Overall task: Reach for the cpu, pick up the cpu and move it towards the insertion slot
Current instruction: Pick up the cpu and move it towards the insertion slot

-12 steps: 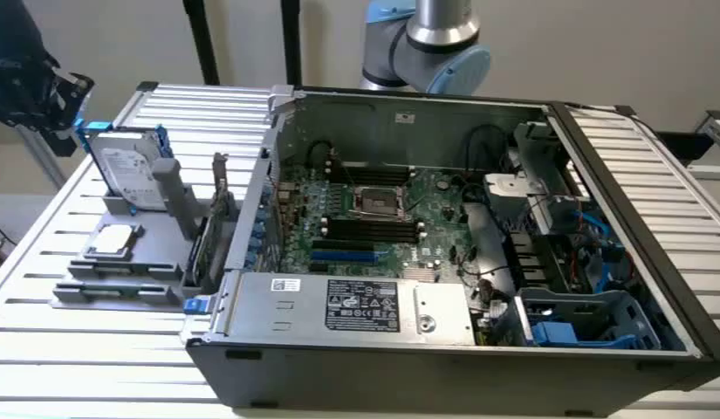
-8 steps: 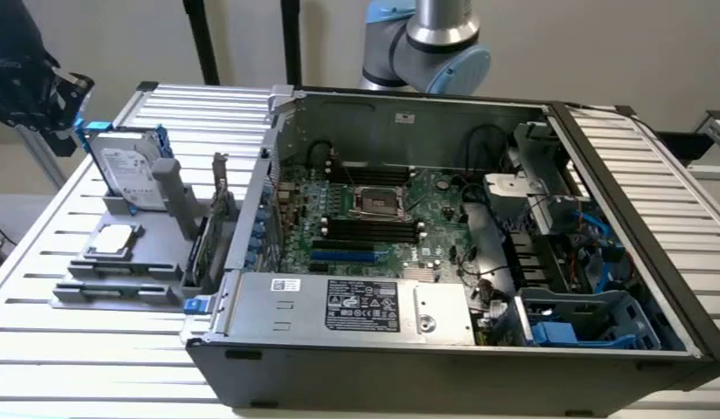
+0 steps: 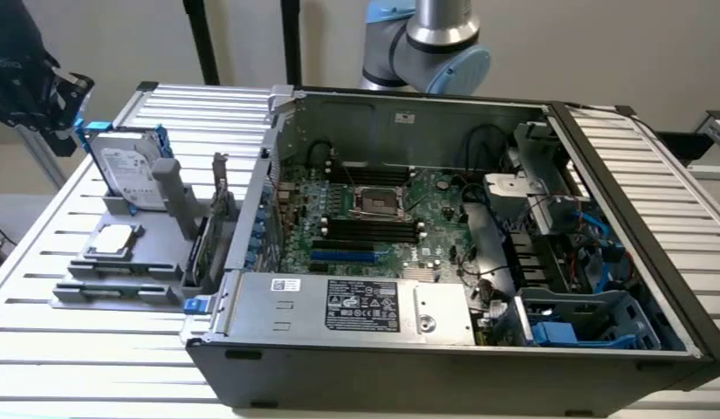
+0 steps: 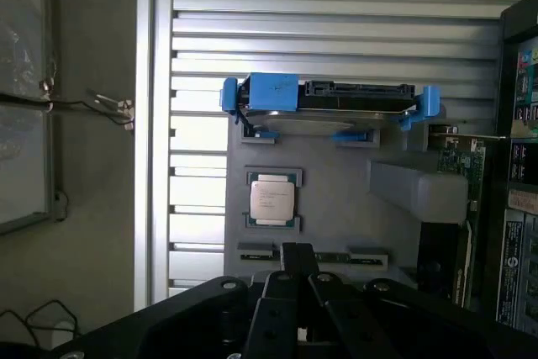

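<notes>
Cpu (image 4: 271, 200): silver metal lid, satin sheen. Holder tray (image 4: 336, 208): grey plastic, matt, smooth. Hard drive (image 4: 328, 115): bright metal face, glossy; rails (image 4: 269, 92) blue plastic. Counter (image 3: 57, 332): ribbed aluminium slats, brushed. Case (image 3: 453, 384), 3 o'clock of tray in exterior view: outer shell dark, matt; inner walls bare grey sheet metal. Insertion slot (image 3: 380, 202): silvery metal frame, dark centre. Board (image 3: 435, 196): green, slight gloss. PSU box (image 3: 278, 305): dull bare metal, paper label. Pincer (image 4: 296, 251): black, matt. Arm (image 3: 439, 30): polished silver metal, lt-blue plastic caps.
</notes>
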